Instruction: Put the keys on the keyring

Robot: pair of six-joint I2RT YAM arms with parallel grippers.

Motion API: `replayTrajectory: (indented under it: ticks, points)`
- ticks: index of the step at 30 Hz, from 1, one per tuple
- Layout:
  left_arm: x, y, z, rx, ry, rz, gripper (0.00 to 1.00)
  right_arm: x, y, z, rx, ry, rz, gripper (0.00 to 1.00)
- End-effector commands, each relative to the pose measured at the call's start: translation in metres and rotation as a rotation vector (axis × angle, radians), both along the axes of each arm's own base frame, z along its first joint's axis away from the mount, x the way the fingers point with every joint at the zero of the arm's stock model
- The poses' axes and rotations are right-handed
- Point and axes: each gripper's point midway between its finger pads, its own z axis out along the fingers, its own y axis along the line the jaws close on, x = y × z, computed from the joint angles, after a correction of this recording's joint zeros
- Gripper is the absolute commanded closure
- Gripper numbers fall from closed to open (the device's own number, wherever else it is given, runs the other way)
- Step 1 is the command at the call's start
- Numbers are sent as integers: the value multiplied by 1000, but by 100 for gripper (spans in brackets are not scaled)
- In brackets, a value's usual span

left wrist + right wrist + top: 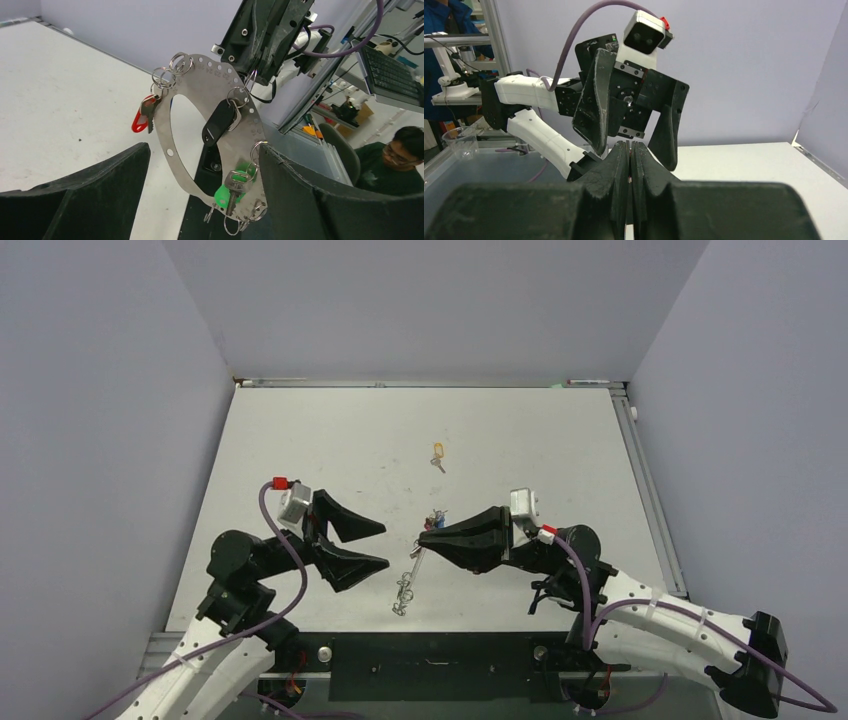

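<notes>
My right gripper [425, 537] is shut on the top edge of the keyring [409, 578], a flat silver oval loop with small holes that hangs down from it above the table. In the left wrist view the keyring [200, 85] carries a red-tagged key [142, 116], a black tag [218, 122] and a green-tagged key [231, 191] on little wire rings. My left gripper [380, 546] stands open just left of the keyring, facing it, its fingers [85, 195] wide apart and holding nothing. A yellow-tagged key [437, 455] lies alone on the table farther back.
Grey walls close in the white table [300, 440] on three sides. Its near edge drops to a black base bar [430, 655]. A person [395, 157] sits at a desk beyond the table. A clear plastic cup [461, 142] stands off to the left.
</notes>
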Motion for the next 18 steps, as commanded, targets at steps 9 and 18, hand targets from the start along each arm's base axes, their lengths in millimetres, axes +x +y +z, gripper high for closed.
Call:
replayTrajectory:
  ticks: [9, 18]
  points:
    - [-26, -8, 19, -130, 106, -148, 14, -7, 0, 42, 40, -154, 8, 95]
    - [-29, -25, 11, -101, 165, -197, 19, -2, 4, 42, 33, -156, -2, 95]
